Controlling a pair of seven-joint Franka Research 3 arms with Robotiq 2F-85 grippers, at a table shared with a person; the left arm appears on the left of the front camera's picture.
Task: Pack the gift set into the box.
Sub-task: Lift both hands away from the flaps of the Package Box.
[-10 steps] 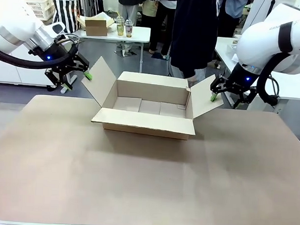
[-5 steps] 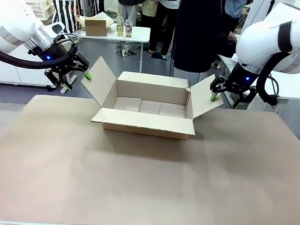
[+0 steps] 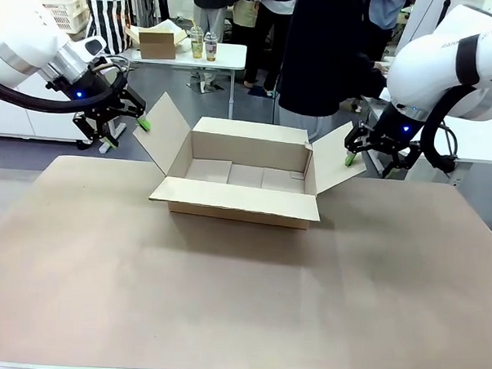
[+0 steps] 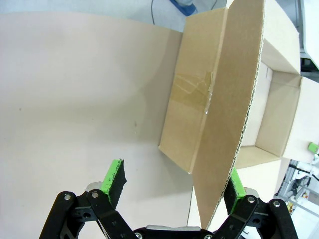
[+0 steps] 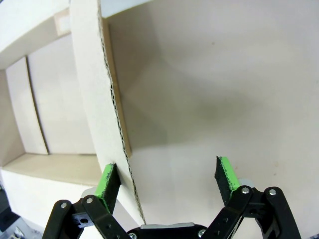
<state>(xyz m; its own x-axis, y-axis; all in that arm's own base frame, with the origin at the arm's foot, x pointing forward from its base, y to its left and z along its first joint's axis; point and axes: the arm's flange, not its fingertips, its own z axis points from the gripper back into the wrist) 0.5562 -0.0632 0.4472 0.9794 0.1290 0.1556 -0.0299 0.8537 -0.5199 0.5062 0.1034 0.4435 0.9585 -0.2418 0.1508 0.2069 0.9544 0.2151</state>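
Brown box [image 3: 243,202] with clear tape [image 4: 195,92]

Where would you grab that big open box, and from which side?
Likely by a side flap, from the outer end. The left flap and right flap of the box splay up and outward: thin sheets that slip between open fingers, as the left gripper and right gripper straddle them.

Bright, even indoor light comes from overhead. The box [image 3: 243,202] casts a soft, faint shadow on the surface [image 3: 241,307] just in front of its near wall. The front view is sharp. Both wrist views bow straight edges near their borders; tape [image 4: 207,92] on the box's side shows a slight sheen.
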